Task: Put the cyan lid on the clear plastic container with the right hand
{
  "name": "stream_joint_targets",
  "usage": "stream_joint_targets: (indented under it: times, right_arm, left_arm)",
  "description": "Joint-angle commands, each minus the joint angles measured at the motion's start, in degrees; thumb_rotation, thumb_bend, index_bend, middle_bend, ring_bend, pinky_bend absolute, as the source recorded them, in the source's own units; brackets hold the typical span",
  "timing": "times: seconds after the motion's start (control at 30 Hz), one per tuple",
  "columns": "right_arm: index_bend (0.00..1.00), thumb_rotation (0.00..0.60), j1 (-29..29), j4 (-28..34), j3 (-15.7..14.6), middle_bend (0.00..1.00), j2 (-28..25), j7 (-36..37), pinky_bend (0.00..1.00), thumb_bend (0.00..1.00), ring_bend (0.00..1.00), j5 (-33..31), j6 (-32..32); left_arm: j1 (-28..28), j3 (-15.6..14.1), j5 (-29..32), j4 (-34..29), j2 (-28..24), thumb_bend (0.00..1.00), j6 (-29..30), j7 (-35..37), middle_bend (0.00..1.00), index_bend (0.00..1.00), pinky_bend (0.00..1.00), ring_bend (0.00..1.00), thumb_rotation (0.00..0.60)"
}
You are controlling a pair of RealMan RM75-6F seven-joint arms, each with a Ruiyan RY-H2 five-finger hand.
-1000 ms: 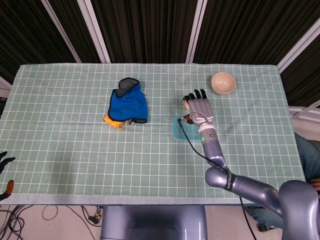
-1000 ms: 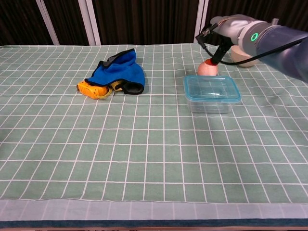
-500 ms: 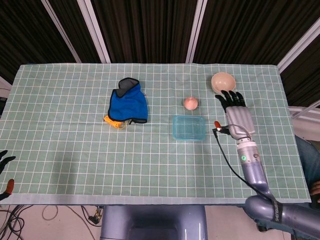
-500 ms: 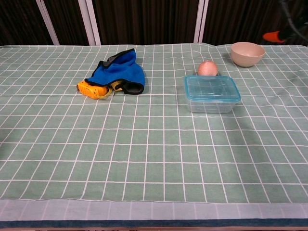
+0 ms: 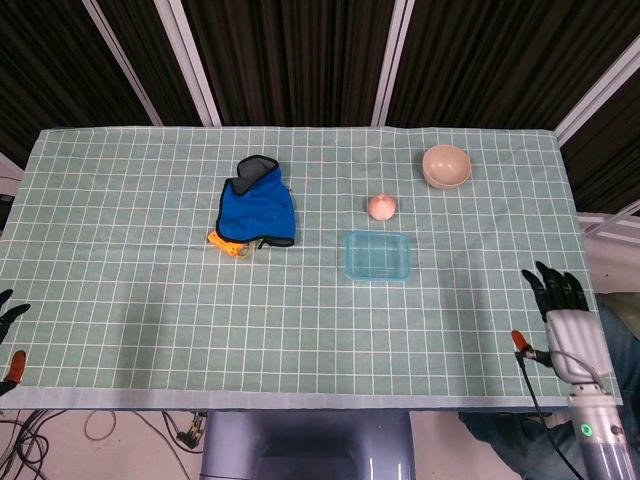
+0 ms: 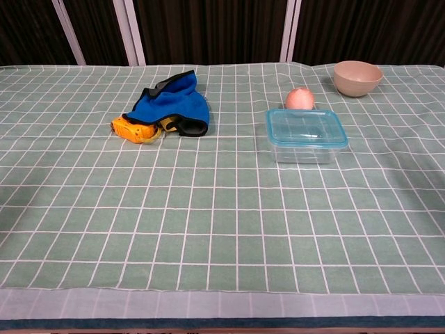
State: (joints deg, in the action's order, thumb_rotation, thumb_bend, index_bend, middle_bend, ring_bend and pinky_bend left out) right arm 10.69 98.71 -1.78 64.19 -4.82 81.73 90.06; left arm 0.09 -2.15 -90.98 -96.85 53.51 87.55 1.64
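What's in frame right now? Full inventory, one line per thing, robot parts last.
clear plastic container: 1, clear, right of table centre, cyan lid on it
cyan lid: 1, cyan, on top of the container
ball: 1, pinkish orange, just behind the container
bowl: 1, beige, far right of the table, upright
blue cloth: 1, blue with black trim, left of centre, lying over part of the yellow object
yellow object: 1, yellow, at the cloth's near left edge; cannot tell what it is
tablecloth: 1, green with white grid, covers the table
right hand: 1, grey and black, off the table's near right corner, holds nothing
left hand: 1, dark with a red tip, only partly visible at the left edge
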Motion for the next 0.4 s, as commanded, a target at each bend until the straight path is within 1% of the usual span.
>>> stream_joint_targets:
  times: [0.03,0.13,0.27,0.4]
  right_arm:
    - [0.09,0.6,-3.6,-2.1,-2.7,0.03,-0.6,1.0,0.0,0.31,0.0,3.7,3.6]
    - [0.09,0.6,-5.4,-2.8,-3.1,0.03,-0.5,0.7,0.0,0.31,0.0,4.8,5.4]
    - [0.09,0.6,-6.5,-2.9,-2.3,0.03,-0.9,1.3,0.0,0.31,0.0,5.9,6.7]
    - [0.09,0.6,-7.1,-2.7,-1.6,0.03,-1.2,1.2,0.0,0.31,0.0,5.6,6.6]
  left_arm:
    - [-0.2,0.0,0.0,0.4,0.2,0.52,-0.5,-0.1,0.0,0.16,0.0,0.0,0.6]
    - [-0.7,-0.1,-0.2,0.8,0.4,0.52,-1.3,-0.7,0.0,0.16,0.0,0.0,0.6]
    - [-0.9,-0.1,-0.5,1.0,0.9,0.52,-1.5,-1.8,0.0,0.16,0.0,0.0,0.6]
    - [-1.0,-0.1,-0.5,1.0,1.0,0.52,-1.5,-2.0,0.0,0.16,0.0,0.0,0.6]
